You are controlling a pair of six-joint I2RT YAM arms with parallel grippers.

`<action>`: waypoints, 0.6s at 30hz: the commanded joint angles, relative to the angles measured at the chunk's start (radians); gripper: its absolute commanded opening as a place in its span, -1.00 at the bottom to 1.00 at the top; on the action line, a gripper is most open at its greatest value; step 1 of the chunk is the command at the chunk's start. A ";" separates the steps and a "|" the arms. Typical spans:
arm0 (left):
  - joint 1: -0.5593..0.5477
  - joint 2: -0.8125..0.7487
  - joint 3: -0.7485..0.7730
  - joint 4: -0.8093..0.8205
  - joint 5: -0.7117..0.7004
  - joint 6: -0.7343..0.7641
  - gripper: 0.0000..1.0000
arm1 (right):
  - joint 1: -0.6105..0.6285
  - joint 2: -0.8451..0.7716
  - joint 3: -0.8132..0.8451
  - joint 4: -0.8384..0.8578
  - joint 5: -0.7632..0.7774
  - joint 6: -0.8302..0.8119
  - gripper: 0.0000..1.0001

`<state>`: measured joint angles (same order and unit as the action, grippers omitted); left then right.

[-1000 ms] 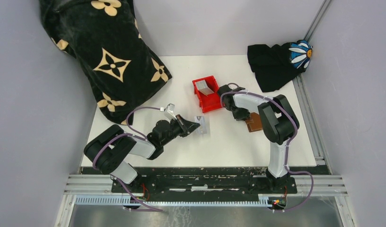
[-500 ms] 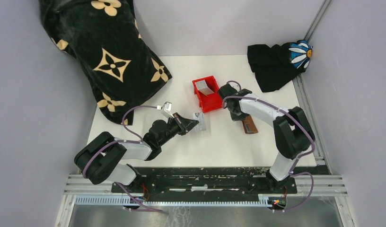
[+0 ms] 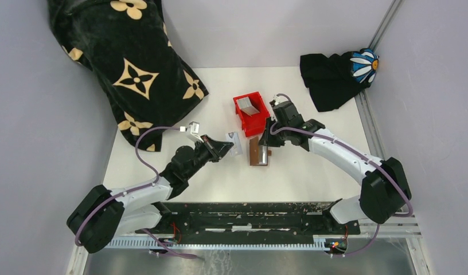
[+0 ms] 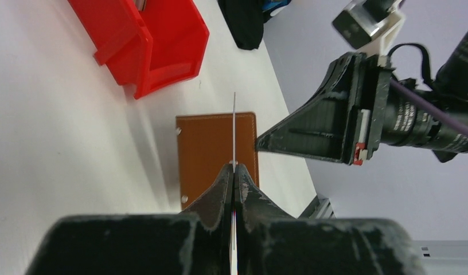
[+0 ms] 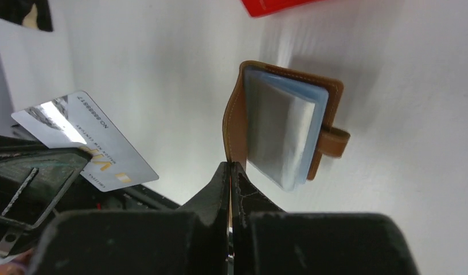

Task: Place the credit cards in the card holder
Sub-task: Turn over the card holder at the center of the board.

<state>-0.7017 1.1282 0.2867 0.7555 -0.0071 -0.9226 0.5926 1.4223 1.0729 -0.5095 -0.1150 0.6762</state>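
White table (image 3: 318,172), red bin (image 3: 258,127) with cards (image 3: 248,106)

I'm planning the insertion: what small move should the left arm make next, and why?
Probably ease the left gripper toward the card holder: it pinches a credit card just short of it, and the right gripper holds that holder open.

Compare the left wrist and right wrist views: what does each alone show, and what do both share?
Left wrist only: the brown leather card holder's plain outer cover; the silvery credit card edge-on. Right wrist only: the holder's clear inner sleeves, its snap tab, the card's printed face. Both: card in the shut left gripper, holder pinched by the right gripper.
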 commanded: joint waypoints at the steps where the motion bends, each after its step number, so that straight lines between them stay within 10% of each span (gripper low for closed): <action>1: 0.004 -0.063 0.017 -0.094 -0.048 0.086 -0.94 | -0.004 0.026 -0.086 0.254 -0.214 0.161 -0.97; 14: 0.004 0.019 0.030 -0.065 -0.012 0.090 -0.94 | -0.037 0.246 -0.164 0.417 -0.268 0.149 -0.96; 18: 0.005 0.024 0.049 -0.082 0.007 0.104 -0.94 | -0.039 0.184 -0.145 0.354 -0.220 0.095 -0.58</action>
<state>-0.7017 1.1503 0.2874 0.6590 -0.0200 -0.8825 0.5598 1.6798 0.8776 -0.1513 -0.3622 0.8345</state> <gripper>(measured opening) 0.043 0.139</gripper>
